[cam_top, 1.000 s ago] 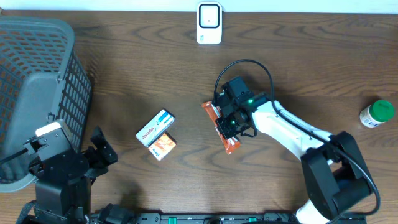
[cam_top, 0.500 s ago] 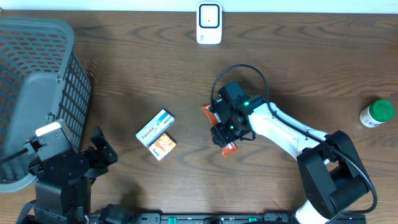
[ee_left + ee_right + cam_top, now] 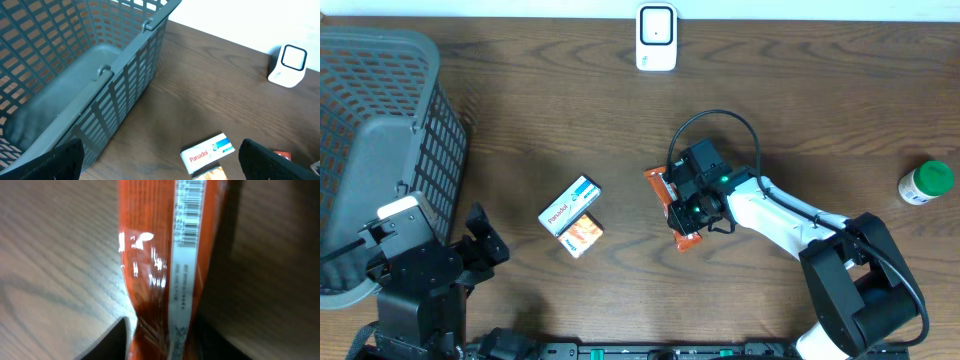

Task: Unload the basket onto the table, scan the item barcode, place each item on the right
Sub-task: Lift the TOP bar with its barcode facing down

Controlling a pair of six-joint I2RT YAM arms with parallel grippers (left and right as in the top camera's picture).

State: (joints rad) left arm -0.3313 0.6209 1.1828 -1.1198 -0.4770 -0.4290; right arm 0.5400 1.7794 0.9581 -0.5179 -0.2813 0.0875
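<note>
An orange snack packet (image 3: 689,238) lies on the wooden table right of centre. My right gripper (image 3: 687,207) is down over its middle. In the right wrist view the packet (image 3: 150,255) runs up from between the two dark fingers and is pinched narrow there. Its white strip carries a barcode (image 3: 190,215) that faces the camera. The white scanner (image 3: 656,37) stands at the table's far edge, also seen as the scanner (image 3: 289,64) in the left wrist view. My left gripper (image 3: 162,167) hangs open and empty at the near left, next to the basket.
A grey mesh basket (image 3: 380,150) fills the left side. A white Panadol box (image 3: 570,205) and a small orange box (image 3: 584,235) lie side by side left of centre. A green-capped bottle (image 3: 927,182) stands at the far right.
The right gripper's jaws opened and have come back in on the orange packet, with the gripper shifting slightly over it. The left arm has not moved.
</note>
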